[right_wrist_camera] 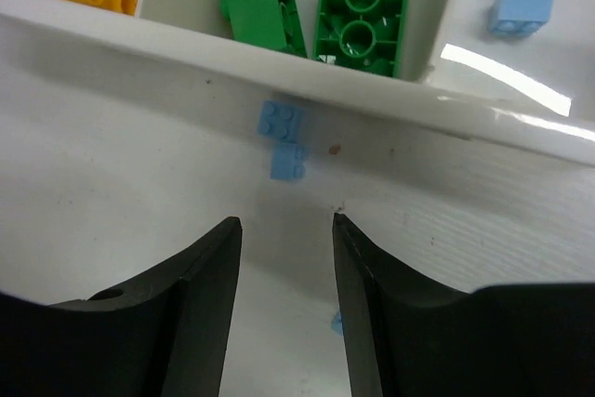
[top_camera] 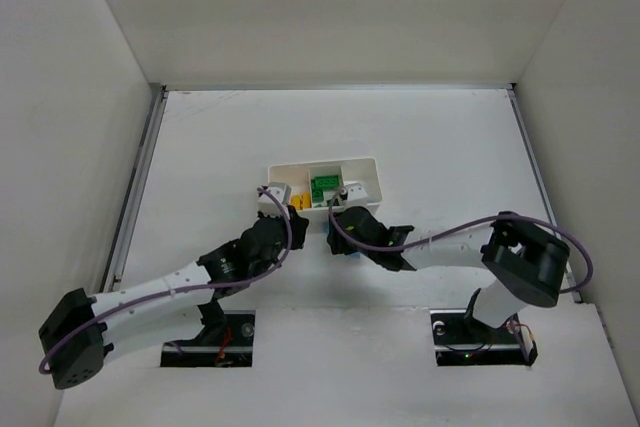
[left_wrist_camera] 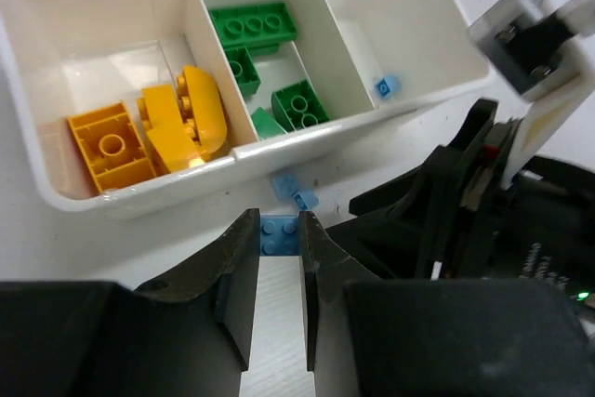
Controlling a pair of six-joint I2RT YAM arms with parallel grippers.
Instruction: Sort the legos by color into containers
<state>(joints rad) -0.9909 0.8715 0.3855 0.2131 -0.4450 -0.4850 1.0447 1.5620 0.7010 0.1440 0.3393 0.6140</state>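
White bench (top_camera: 430, 137), white walls (top_camera: 340, 7). My left end effector (left_wrist_camera: 279, 218) pinches a small light blue plastic brick (left_wrist_camera: 279, 235) low in the left wrist view; the right end effector (right_wrist_camera: 286, 222) stands open, empty. The white three-compartment plastic tray (left_wrist_camera: 139, 200) lies above. I fear the crowded arms could collide, knocking the brick loose.

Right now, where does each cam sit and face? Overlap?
Top external: above, behind the bases, looking down on the table; left arm, right arm show.
Left wrist: on the left arm, facing the near wall of the tray; left pincer shut on a blue brick, right arm beside.
Right wrist: facing down at that wall; right pincer open.
Shared: both wrist views show two loose blue bricks and green bricks.
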